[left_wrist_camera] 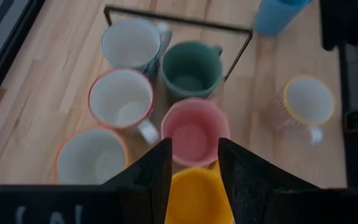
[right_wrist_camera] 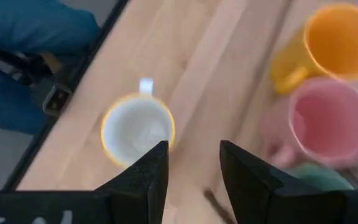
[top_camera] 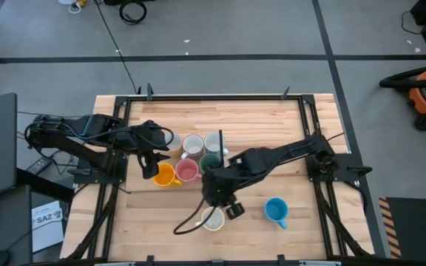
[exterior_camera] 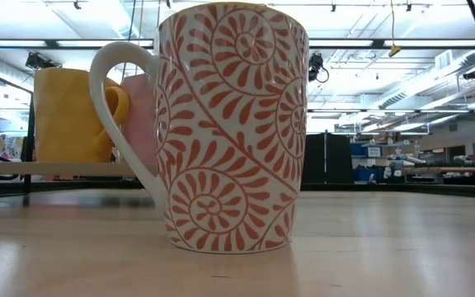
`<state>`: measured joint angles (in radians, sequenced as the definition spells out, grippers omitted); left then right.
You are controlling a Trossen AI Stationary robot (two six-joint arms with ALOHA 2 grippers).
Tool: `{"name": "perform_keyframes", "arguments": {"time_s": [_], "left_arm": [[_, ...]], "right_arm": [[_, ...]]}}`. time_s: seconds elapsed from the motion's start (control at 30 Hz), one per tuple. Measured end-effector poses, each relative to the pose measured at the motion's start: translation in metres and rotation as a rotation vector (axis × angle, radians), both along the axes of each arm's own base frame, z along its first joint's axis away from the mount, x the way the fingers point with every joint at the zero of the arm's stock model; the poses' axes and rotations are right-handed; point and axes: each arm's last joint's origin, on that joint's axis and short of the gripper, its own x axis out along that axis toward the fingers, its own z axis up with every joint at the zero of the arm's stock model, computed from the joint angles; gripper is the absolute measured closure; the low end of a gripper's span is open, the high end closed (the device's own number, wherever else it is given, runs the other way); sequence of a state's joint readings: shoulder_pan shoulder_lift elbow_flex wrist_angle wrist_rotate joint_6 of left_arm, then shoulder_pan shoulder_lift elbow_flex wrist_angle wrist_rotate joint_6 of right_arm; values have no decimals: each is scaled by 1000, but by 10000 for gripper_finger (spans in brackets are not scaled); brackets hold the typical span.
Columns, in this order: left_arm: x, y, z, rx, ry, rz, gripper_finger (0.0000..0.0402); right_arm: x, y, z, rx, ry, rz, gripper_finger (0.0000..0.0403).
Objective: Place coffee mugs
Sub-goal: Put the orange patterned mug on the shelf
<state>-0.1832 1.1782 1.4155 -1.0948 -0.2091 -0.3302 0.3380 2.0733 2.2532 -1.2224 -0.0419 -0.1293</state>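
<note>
Mugs sit clustered mid-desk (top_camera: 287,125), prob. so they end up in a tidy group inside the thin black frame (left_wrist_camera: 179,23) seen in the left wrist view. The yellow mug (top_camera: 164,175) is at the cluster's left edge, touching or just beside the pink mug (top_camera: 187,171); behind those are the white mug w/ red rim (top_camera: 193,145), a pale mug (top_camera: 171,140) partly under the left arm and a grey-white mug (top_camera: 214,140); the teal-green mug (top_camera: 211,162) is just right of the pink one, partly hidden by the right arm. Two mugs are apart from the group: the patterned mug (top_camera: 213,219), white w/ red swirls and a yellow rim, near the front edge, and the blue mug (top_camera: 276,211) to its right, well apart from the cluster. Judgement: these two are yet to be placed.

Left tool (left_wrist_camera: 192,163) hovers over the yellow mug, fingers set at a narrow gap w/ the mug's rim showing between them; it isn't gripping the mug.

Right tool (right_wrist_camera: 193,163) hangs above bare wood between the patterned mug and the cluster, fingers apart, holding nothing. Right arm reaches in from the desk's right side, elbow bent, wrist pointing down. Left arm stretches in from the left, forearm roughly level, wrist tipped down over the cluster.
</note>
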Motion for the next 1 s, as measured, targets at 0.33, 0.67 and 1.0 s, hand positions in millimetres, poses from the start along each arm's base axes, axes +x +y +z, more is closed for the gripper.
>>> {"name": "perform_keyframes", "arguments": {"time_s": [0.33,0.67,1.0], "left_arm": [[15,-34,-7,-40,-24,-49,264],[61,-98,-34,-10,-114,-173,264],[102,-146,-55,50,-294,-348,264]], "right_arm": [[-60,9,30,-157,30,-93,254],[-122,-15,19,-98,-80,-237,254],[-180,-45,-6,40,-190,-327,254]]}}
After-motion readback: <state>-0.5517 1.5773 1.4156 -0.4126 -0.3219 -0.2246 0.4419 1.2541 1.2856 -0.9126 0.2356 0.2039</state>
